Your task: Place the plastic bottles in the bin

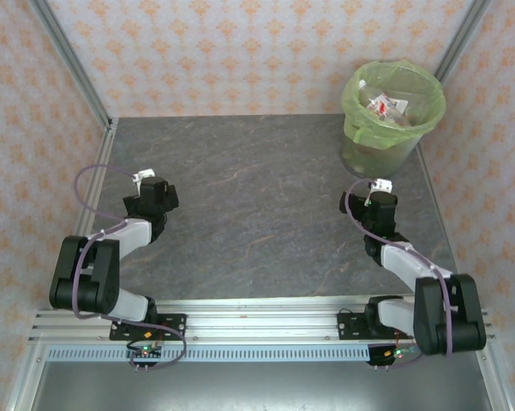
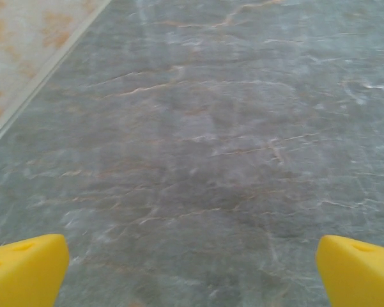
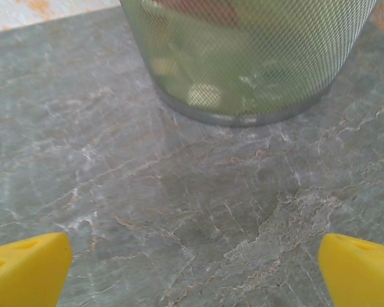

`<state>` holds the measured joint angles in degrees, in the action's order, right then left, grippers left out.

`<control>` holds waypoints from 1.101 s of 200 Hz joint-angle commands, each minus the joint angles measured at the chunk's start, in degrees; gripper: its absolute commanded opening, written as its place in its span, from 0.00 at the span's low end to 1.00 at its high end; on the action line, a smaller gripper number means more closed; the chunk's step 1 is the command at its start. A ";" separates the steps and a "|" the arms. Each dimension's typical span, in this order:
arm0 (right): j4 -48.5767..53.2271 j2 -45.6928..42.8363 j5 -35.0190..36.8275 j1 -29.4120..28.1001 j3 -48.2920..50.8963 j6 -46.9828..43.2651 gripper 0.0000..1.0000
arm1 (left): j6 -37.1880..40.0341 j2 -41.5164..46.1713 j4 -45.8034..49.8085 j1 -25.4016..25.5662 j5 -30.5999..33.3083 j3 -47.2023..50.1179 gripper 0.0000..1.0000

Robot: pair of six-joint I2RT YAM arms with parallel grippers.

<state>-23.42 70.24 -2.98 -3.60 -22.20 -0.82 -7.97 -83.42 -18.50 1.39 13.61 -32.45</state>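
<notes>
Left gripper (image 2: pixel 192 259) and right gripper (image 3: pixel 192 256) both gape wide, empty; what I take for bottles (image 1: pixel 384 106) lie in the bin (image 1: pixel 382 152).

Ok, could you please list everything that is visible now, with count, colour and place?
bin: one, metal mesh lined with a light-green bag, far right corner of the table
plastic bottles: several, exact count unclear, clear with red and white labels, inside the bin
table: one, dark grey marble pattern, under the bin
walls: three, cream with orange pattern, around the table
rail: one, silver, near edge
left arm: one, black and grey, near left
right arm: one, black and grey, near right
left tool: one, yellow fingers, open, over the table
right tool: one, yellow fingers, open, facing the bin's base
</notes>
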 commanded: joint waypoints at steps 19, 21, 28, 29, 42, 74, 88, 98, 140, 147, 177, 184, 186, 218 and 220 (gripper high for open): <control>-11.54 6.96 0.25 -0.10 -1.55 -2.69 0.99 | 4.89 0.62 -21.80 0.68 -1.06 7.99 1.00; -11.27 7.11 0.37 -0.10 -1.71 -2.69 0.99 | 4.91 0.27 -22.75 0.82 -0.93 8.43 1.00; -9.48 7.12 0.33 -0.10 -2.47 -3.06 0.99 | 5.36 -2.07 -28.05 1.10 -0.46 9.89 1.00; -9.29 7.03 0.25 -0.10 -2.53 -3.14 0.99 | 5.57 -2.35 -29.03 1.26 -0.48 10.14 1.00; -12.38 6.74 -0.61 -0.10 -1.16 -4.44 0.99 | 5.69 -1.59 -24.67 2.16 0.86 8.95 1.00; -26.04 5.26 0.51 -0.10 6.54 -5.85 0.99 | 5.81 -1.97 -25.50 2.79 2.86 9.19 1.00; -30.41 7.06 0.16 -0.10 8.08 -6.15 0.99 | 5.92 -2.08 -25.97 2.92 2.96 9.31 1.00; -31.35 9.03 0.05 -0.12 7.66 -6.41 0.99 | 6.11 -2.35 -27.06 2.92 3.00 9.58 1.00; -21.59 17.11 3.47 2.29 -2.01 -1.89 0.99 | 6.09 -2.18 -26.48 2.87 2.83 9.42 1.00; -24.64 17.98 3.22 2.63 -0.86 -1.92 0.99 | 6.04 -2.17 -26.45 2.92 2.84 9.46 1.00; -22.79 17.40 3.60 2.56 -1.17 -1.83 0.99 | 6.06 -2.19 -26.45 2.87 2.84 9.42 1.00; -21.72 17.03 3.60 2.61 -1.44 -1.83 0.99 | 6.03 -2.19 -26.45 2.92 2.88 9.42 1.00; -21.79 17.04 3.64 2.63 -1.42 -1.84 0.99 | 6.03 -2.19 -26.49 2.92 2.86 9.42 1.00; -22.16 17.15 3.60 2.63 -1.38 -1.82 0.99 | 6.10 -2.19 -26.48 2.91 2.85 9.42 1.00; -22.12 17.15 3.60 2.58 -1.36 -1.88 0.99 | 6.12 -2.19 -26.43 2.87 2.79 9.42 1.00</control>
<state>-45.84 88.12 -0.36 -1.08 -22.96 -3.62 -2.90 -85.78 -42.78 4.14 14.37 -22.92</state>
